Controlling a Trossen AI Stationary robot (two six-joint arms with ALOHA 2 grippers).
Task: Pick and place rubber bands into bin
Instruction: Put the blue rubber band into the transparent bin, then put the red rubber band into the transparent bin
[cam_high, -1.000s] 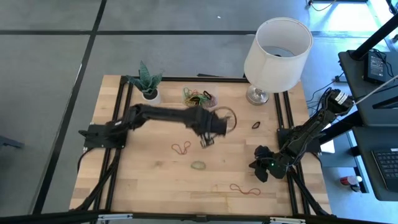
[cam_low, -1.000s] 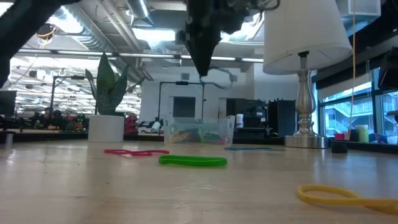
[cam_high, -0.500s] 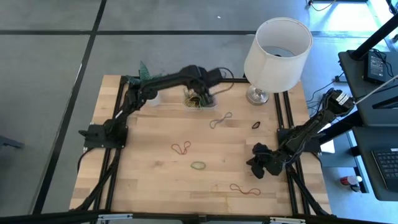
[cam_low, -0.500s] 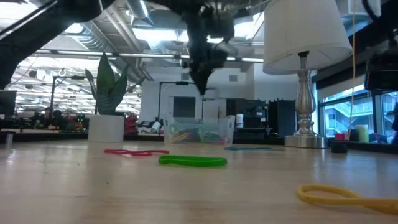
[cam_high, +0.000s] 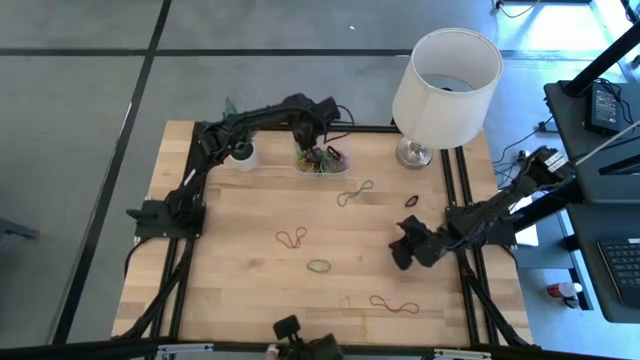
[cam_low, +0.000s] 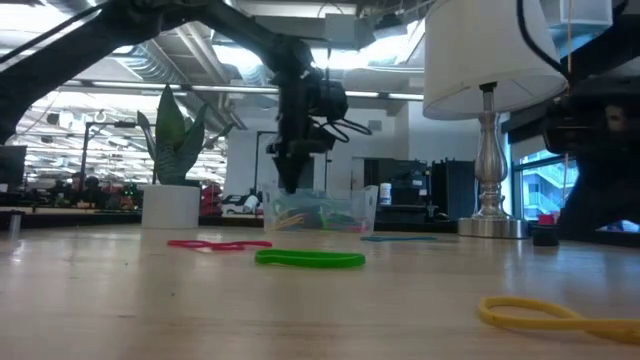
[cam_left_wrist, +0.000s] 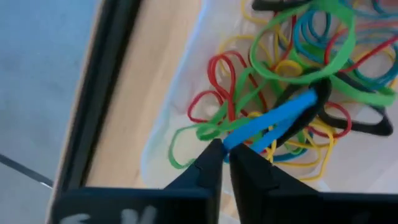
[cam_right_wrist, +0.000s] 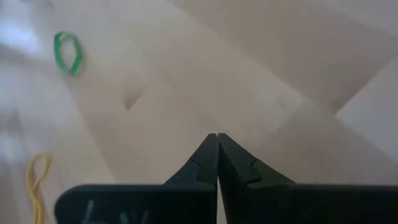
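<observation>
The bin (cam_high: 321, 161) is a small clear tray at the table's far edge, holding a tangle of green, red, yellow, blue and black rubber bands (cam_left_wrist: 292, 81). My left gripper (cam_left_wrist: 225, 149) hangs over the bin (cam_low: 320, 212), fingers down, shut on a blue rubber band (cam_left_wrist: 273, 118). My right gripper (cam_right_wrist: 217, 138) is shut and empty, low over the table's right side (cam_high: 400, 250). Loose bands lie flat on the table: a red figure-eight (cam_high: 292, 238), a green loop (cam_high: 319, 266), a bluish one (cam_high: 355, 192), a black one (cam_high: 412, 201), and a yellow (cam_high: 350, 300) one (cam_high: 395, 305) near the front. My left gripper pinches one end of the blue band (cam_left_wrist: 239, 138) between its two fingertips. The fingers come from above, pointing down into the bin. The band runs as a flattened double strand from the tips down to the pile, where its far end (cam_left_wrist: 308, 98) lies among the other bands.
A white lamp (cam_high: 445, 85) stands at the far right, and a plant in a small white pot (cam_high: 240, 150) stands left of the bin. A dark object (cam_high: 300, 340) shows at the table's near edge. Bare wood lies between the loose bands.
My left gripper has gone from mid-table to the far edge, over the bin, and then down toward it, staying shut. My right gripper has moved a little toward the table's left and far side.
</observation>
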